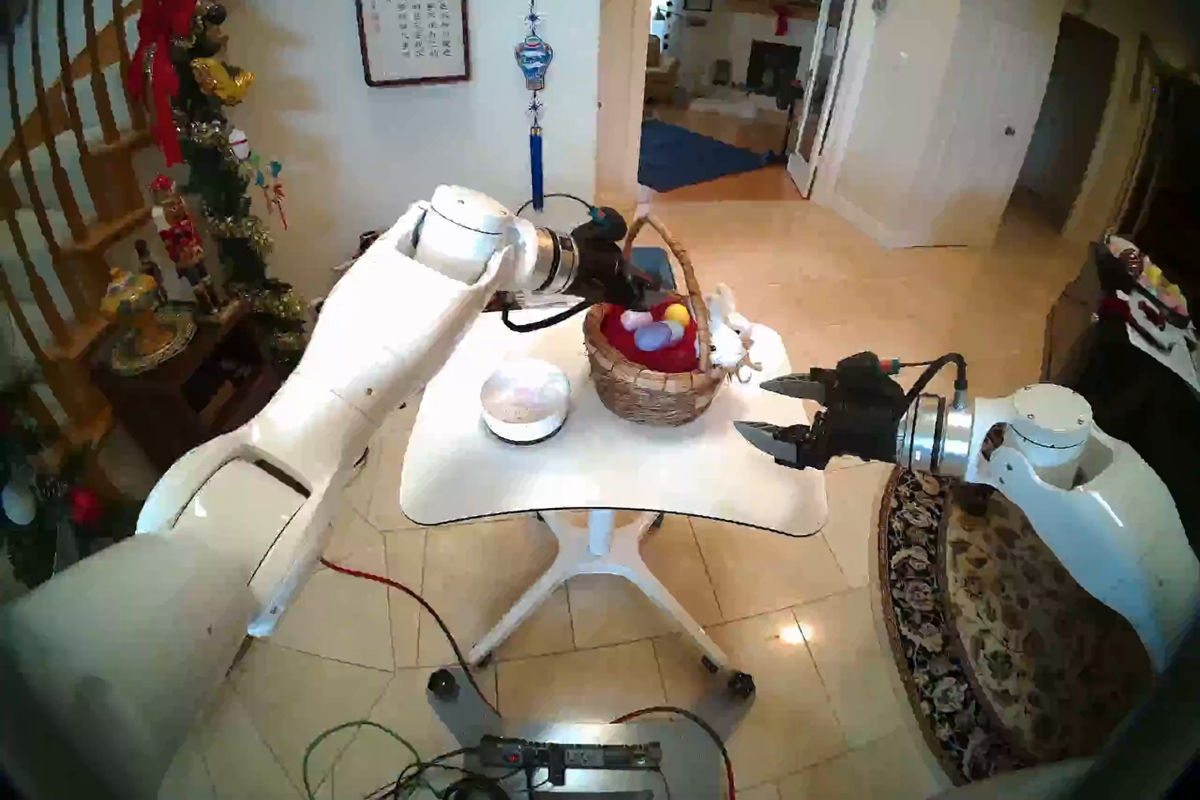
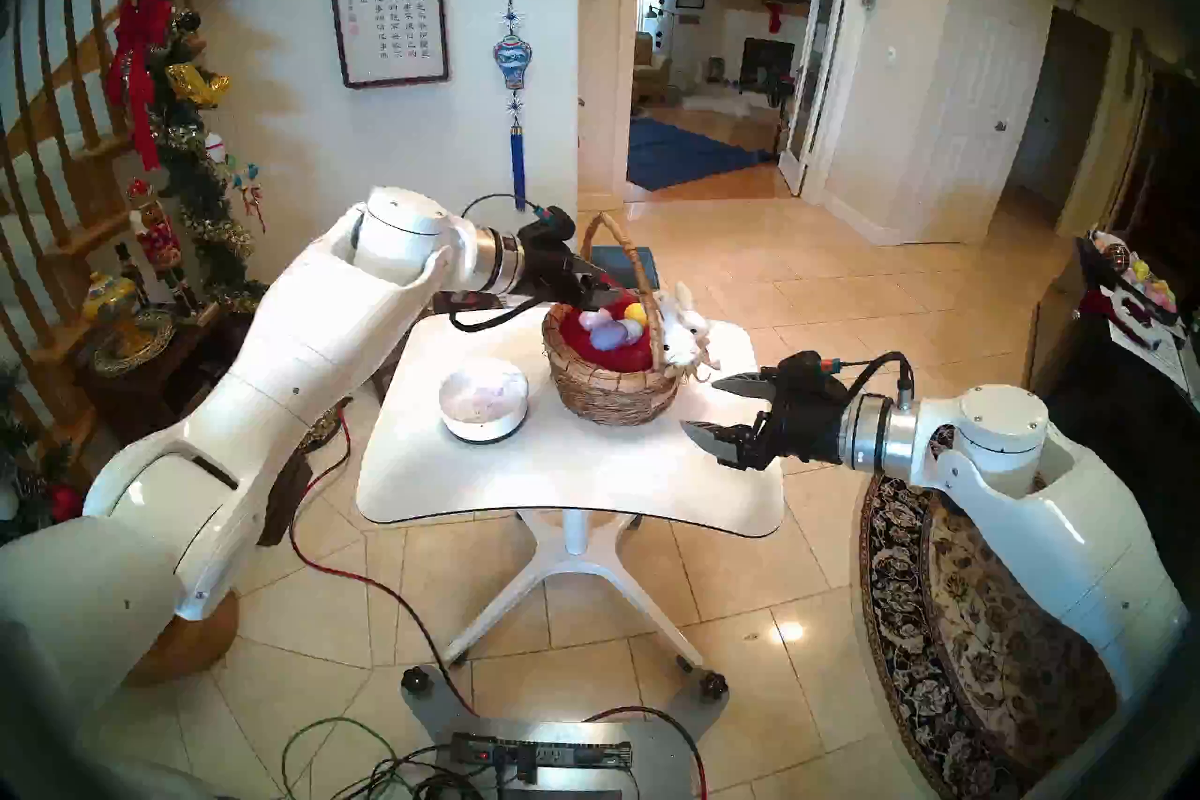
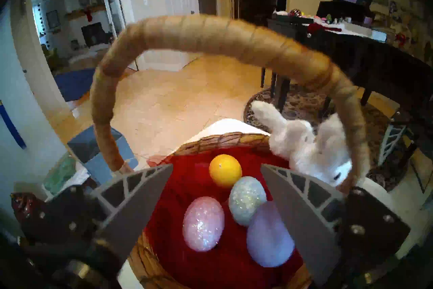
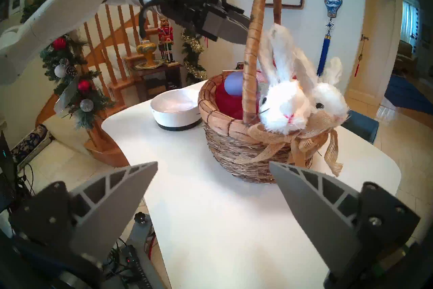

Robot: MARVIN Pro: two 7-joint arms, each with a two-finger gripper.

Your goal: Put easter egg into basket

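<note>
Left gripper jaws apart, empty, over basket; handle ahead. Right gripper jaws apart, empty.

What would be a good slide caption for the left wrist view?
Open left gripper above the wicker basket, where yellow, silver, pink and lilac eggs rest on red lining beside a white plush bunny.

You've got the basket mid-worktop, four eggs inside, bunny on its right rim, bowl left of it.
</note>
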